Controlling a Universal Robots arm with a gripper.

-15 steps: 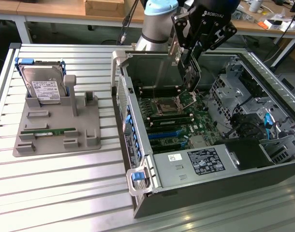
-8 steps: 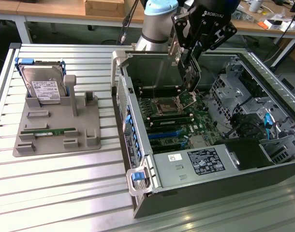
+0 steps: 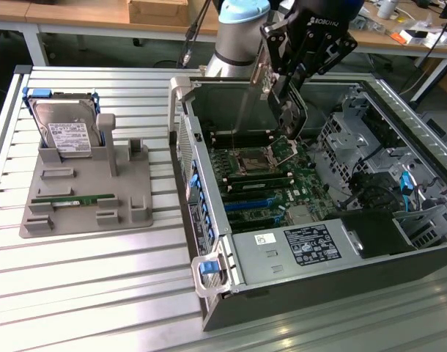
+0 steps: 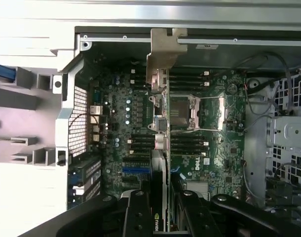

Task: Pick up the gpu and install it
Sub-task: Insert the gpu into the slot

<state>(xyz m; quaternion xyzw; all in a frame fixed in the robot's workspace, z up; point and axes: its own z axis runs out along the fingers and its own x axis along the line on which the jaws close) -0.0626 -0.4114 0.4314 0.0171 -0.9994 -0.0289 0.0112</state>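
My gripper (image 3: 286,73) hangs over the open computer case (image 3: 209,242), shut on the gpu (image 3: 291,117). The card is dark and thin, held on edge above the motherboard (image 3: 271,187), with its silver end bracket (image 3: 265,70) towards the case's rear wall. In the wrist view the gpu (image 4: 160,148) runs edge-on between the black fingers (image 4: 135,212), and its bracket (image 4: 163,54) lies near the case rim. It sits over the CPU socket (image 4: 190,111), clear of the board. My gripper (image 4: 160,202) clamps the card's labelled end.
A grey holder tray (image 3: 91,194) on the exterior view's left carries a silver hard drive (image 3: 66,132) and a green memory stick (image 3: 73,199). Inside the case are blue slots (image 3: 249,205), the power supply (image 3: 304,246) and drive cages (image 3: 399,169).
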